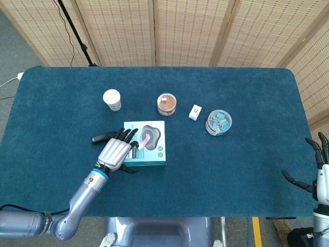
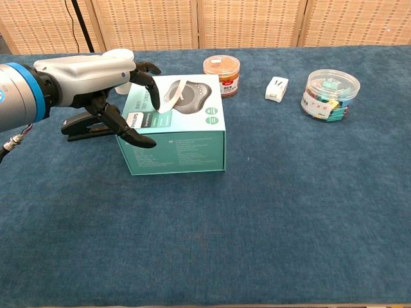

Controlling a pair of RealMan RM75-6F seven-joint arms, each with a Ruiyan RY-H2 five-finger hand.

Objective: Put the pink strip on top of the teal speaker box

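On teal speaker box [image 2: 174,125], near middle of its top face: pink strip [image 2: 172,94], curved, one end lifted. Left hand [image 2: 103,74] fingers spread over box edge, fingertip at strip's near end; pinch or mere touch, cannot tell. Right hand [image 1: 320,170] open, empty, far right of tabletop [image 1: 231,159]. Strip looks thin, light, floppy; best pinched at end, released gently.

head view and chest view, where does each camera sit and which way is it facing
Head view: high above the near edge, looking steeply down on the whole table; shows the left hand and arm, and the right hand at the right edge.
Chest view: low at the near edge, looking across the table; shows only the left hand.
Shared: teal speaker box, pink strip.
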